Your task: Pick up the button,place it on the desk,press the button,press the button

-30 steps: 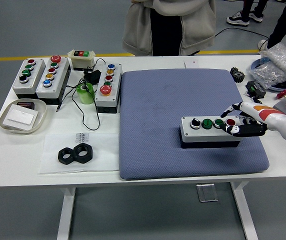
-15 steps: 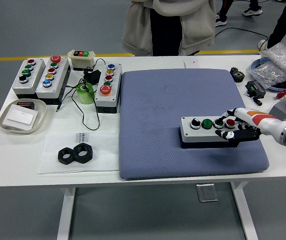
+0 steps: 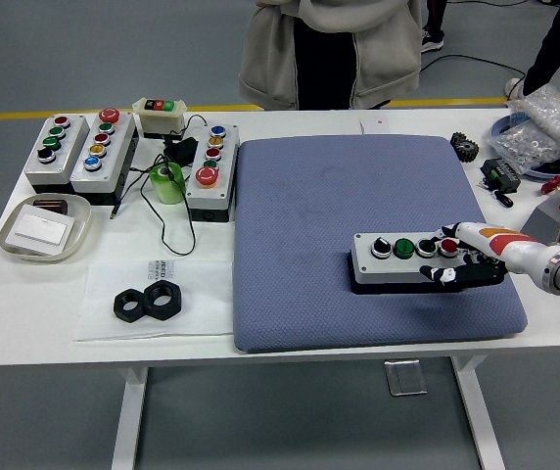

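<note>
A grey button box (image 3: 402, 260) with a black knob, a green button, another dark button and a red button lies on the blue-grey mat (image 3: 358, 196), toward its right front. My right hand (image 3: 461, 258) comes in from the right and wraps the box's right end. Its fingers lie over the top near the red button (image 3: 448, 246) and its thumb runs along the front side. The box sits slightly tilted on the mat. My left arm is out of view.
Three more button boxes (image 3: 74, 149) stand at the back left with a small switch box (image 3: 160, 113), a green tape roll (image 3: 167, 182) and cables. A shallow tray (image 3: 43, 228) and two black nuts (image 3: 149, 303) lie left. Parts clutter the right edge (image 3: 535, 137). A person stands at the far side.
My right hand has moved to the left a little and lowered, and the button box has shifted slightly with it. Nothing else on the table has moved.
</note>
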`<action>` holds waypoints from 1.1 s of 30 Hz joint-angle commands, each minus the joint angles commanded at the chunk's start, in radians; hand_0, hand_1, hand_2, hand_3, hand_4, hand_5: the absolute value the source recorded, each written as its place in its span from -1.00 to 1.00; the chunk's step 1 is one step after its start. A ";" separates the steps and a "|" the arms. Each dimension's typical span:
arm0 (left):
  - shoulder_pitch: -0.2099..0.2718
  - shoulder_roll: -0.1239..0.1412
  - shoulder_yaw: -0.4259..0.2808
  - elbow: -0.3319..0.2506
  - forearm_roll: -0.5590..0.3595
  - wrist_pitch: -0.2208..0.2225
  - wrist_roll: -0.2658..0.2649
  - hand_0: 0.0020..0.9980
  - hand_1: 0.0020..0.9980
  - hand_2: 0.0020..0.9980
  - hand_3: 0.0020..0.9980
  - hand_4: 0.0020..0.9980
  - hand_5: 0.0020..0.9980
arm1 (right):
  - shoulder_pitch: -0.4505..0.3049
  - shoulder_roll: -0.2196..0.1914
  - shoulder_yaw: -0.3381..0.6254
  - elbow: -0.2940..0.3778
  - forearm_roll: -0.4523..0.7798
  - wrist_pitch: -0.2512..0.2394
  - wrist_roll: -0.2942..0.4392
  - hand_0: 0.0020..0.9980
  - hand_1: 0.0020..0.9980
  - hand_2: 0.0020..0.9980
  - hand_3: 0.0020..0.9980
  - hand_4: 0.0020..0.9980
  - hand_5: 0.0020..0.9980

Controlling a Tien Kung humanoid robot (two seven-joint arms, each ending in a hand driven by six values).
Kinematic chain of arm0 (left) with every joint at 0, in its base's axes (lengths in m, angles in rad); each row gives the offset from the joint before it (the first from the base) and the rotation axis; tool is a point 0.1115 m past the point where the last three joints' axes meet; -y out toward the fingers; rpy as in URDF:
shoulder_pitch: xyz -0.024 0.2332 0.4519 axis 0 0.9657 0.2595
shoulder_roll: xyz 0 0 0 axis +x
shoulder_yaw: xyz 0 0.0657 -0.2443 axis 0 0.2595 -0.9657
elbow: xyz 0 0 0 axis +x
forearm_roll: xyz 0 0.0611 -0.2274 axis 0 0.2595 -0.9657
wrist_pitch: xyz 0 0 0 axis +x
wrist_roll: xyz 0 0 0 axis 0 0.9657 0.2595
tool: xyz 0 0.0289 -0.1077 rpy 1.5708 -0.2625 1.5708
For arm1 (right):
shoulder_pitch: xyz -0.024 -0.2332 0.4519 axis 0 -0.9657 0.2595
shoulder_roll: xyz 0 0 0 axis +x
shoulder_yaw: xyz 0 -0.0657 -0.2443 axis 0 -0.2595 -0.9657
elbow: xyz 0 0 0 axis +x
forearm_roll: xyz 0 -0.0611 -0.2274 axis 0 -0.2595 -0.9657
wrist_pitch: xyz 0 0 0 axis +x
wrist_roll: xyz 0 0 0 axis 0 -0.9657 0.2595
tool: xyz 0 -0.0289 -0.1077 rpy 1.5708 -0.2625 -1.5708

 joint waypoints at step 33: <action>0.002 0.000 0.001 0.000 0.001 0.000 0.001 0.38 0.66 0.78 0.66 0.30 1.00 | -0.124 -0.024 0.443 0.022 0.484 -0.389 0.266 0.82 0.73 0.97 1.00 0.41 0.34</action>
